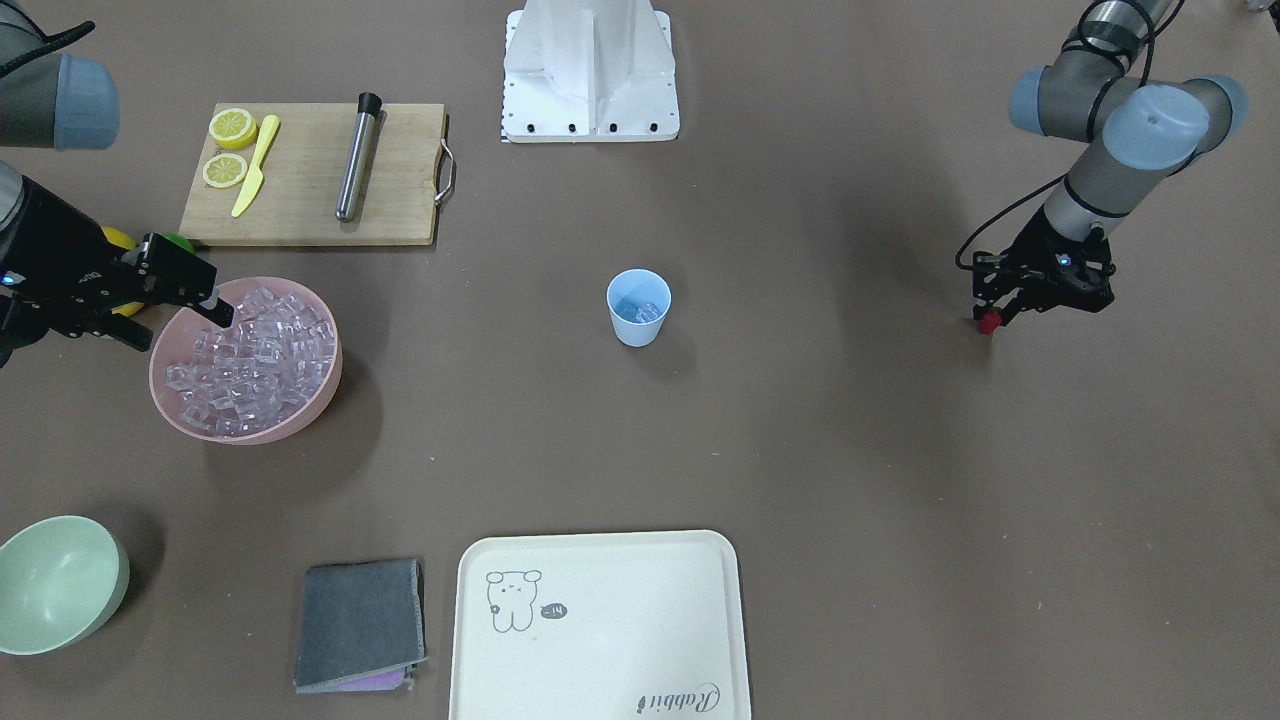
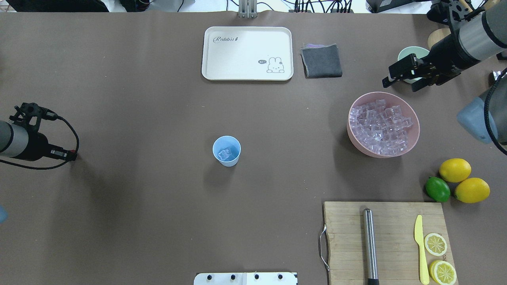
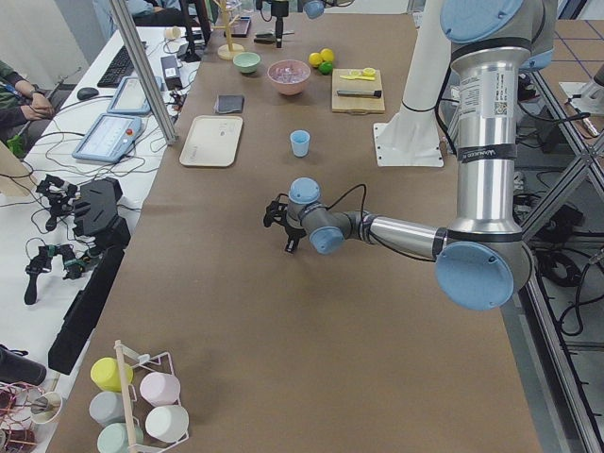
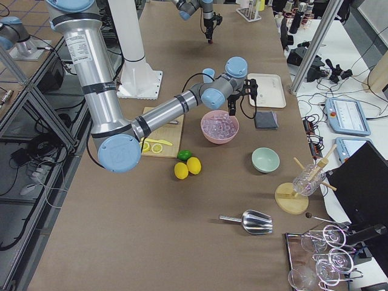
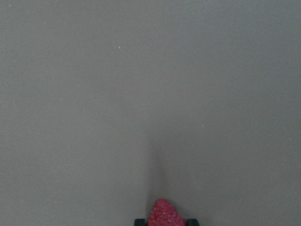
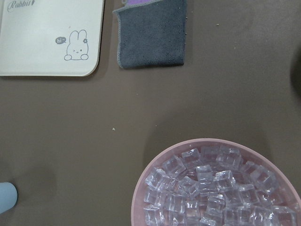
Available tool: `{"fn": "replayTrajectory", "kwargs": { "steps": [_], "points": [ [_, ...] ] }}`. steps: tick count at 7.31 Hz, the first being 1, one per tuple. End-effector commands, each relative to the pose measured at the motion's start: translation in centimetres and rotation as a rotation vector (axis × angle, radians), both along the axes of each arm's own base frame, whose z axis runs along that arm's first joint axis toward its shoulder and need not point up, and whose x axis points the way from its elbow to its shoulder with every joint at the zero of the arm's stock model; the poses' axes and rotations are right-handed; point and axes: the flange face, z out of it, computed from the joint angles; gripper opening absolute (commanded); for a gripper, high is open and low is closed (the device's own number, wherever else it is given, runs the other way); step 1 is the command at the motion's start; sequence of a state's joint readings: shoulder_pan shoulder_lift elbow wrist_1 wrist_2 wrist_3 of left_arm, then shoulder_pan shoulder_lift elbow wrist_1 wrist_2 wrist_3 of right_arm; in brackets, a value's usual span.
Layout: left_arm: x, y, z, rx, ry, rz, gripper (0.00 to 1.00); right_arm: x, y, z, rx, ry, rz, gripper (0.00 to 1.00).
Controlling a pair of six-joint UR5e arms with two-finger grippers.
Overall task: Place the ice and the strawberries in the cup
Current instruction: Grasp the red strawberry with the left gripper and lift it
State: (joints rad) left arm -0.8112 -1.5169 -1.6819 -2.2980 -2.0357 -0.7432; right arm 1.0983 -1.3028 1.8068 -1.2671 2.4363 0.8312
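Strawberry point(image 1: 990, 322): front view, clamped in left gripper point(image 1: 996, 318) at picture right; cup point(image 1: 638, 307) mid-table, ice point(image 1: 637, 311) inside; right gripper point(image 1: 180, 328) spread wide above pink bowl point(image 1: 165, 350) at picture left. Overhead: more ice heaped in pink bowl. Left wrist: strawberry tip between the fingertips, over bare table

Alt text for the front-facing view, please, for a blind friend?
The left gripper pinches a red strawberry, far from the light blue cup holding ice. The right gripper hangs open by a pink bowl of ice.
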Motion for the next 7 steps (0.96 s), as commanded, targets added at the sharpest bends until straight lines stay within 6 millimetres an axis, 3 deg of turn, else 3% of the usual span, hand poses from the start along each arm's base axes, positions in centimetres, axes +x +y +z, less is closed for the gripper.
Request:
{"fn": "replayTrajectory", "kwargs": {
  "steps": [1, 2, 4, 6, 7],
  "points": [
    [-2.5, -2.1, -1.9, -0.022, 0.07, -0.006, 0.0, 0.0, 0.0, -0.1, 0.001, -0.002, -0.003, 0.99],
    [-3.3, -2.5, -3.6, -0.021, 0.104, -0.009, 0.0, 0.0, 0.0, 0.0, 0.002, -0.001, -0.004, 0.99],
    [-1.9, -4.4, -11.1, -0.035, 0.118, -0.027, 0.0, 0.0, -0.1, -0.1, 0.007, 0.0, -0.001, 0.99],
    [0.5, -6.6, -18.3, -0.129, 0.232, -0.14, 0.0, 0.8, -0.6, 0.3, 0.014, 0.023, 0.035, 0.99],
    [3.4, -6.3, -21.8, -0.18, 0.286, -0.153, 0.0, 1.7, -1.2, 0.7, 0.025, 0.061, 0.082, 0.99]
  ]
}}
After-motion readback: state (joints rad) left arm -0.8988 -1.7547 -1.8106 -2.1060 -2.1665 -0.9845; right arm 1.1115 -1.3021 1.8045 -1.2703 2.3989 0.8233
